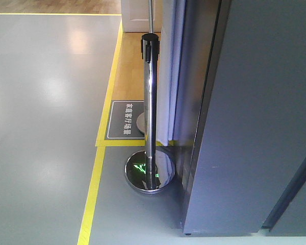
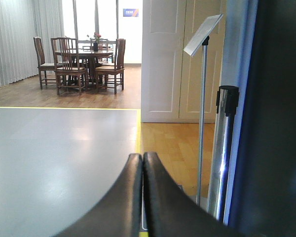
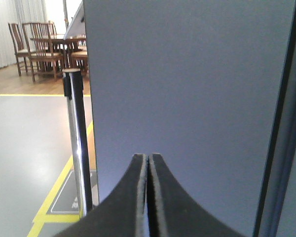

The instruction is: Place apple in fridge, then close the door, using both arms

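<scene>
The left gripper (image 2: 142,170) was clenched on nothing, its two black fingers pressed together and aimed over the grey floor (image 2: 59,148) toward a distant dining table (image 2: 86,53) ringed by wooden chairs, with a chrome stanchion post (image 2: 223,148) and a tilted sign stand (image 2: 203,98) just to its right. The right gripper (image 3: 148,170) was likewise clenched and empty, facing the flat dark grey side of the fridge (image 3: 187,89). In the front view the fridge (image 1: 255,117) stood upright beside the stanchion post (image 1: 150,112), whose round base (image 1: 149,172) sat by the yellow floor line (image 1: 94,184); no view showed the apple.
</scene>
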Controlling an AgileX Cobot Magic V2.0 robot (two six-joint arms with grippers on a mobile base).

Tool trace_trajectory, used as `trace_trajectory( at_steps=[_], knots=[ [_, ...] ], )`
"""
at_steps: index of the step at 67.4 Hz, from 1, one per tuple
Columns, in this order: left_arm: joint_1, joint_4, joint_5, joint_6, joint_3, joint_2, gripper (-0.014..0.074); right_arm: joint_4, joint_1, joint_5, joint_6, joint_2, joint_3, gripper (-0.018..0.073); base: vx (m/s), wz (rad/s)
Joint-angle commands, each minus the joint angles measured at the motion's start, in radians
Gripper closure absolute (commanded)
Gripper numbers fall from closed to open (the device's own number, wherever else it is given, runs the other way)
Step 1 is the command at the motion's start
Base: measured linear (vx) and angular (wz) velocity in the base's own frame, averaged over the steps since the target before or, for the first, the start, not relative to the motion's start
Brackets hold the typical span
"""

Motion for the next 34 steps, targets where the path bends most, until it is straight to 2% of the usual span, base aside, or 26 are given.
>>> trace_trajectory(
  at_steps=[1,34],
  knots=[
    [0.002,0.0,-0.076,0.0,0.027,-0.016,0.0602,-0.001,0.003,-0.085,-0.011,-0.008,0.002,0.0561,0.0,0.0],
    [0.002,0.0,-0.076,0.0,0.027,-0.016,0.0602,-0.001,0.003,-0.084,-0.011,-0.008,0.001,0.0561,0.0,0.0]
  ],
)
